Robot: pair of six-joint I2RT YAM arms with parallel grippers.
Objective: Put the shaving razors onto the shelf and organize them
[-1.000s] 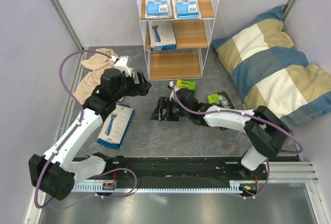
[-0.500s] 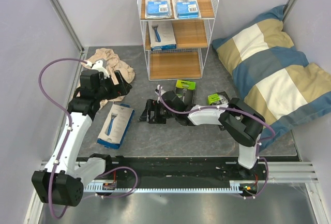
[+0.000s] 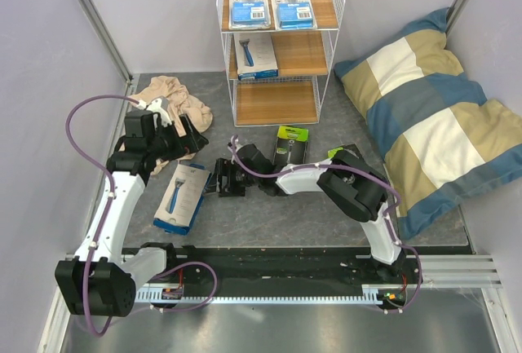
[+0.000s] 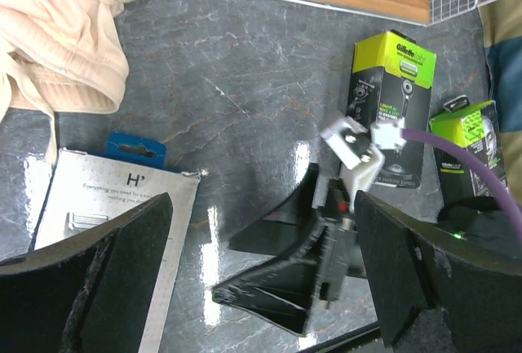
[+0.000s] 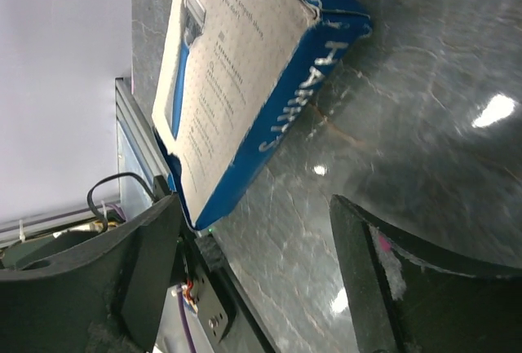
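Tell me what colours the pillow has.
The pillow has blue, cream and tan blocks; top external view shows it best.

A crumpled beige fabric cloth (image 3: 163, 96) lies at the far left of the dark grey marbled worktop (image 3: 277, 214). A large soft pillow in blue, cream and tan blocks (image 3: 432, 125) lies along the right side, up against the pale lilac wall (image 3: 497, 6).

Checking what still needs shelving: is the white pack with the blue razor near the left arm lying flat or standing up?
Lying flat: the white pack shows its whole printed face upward on the table.
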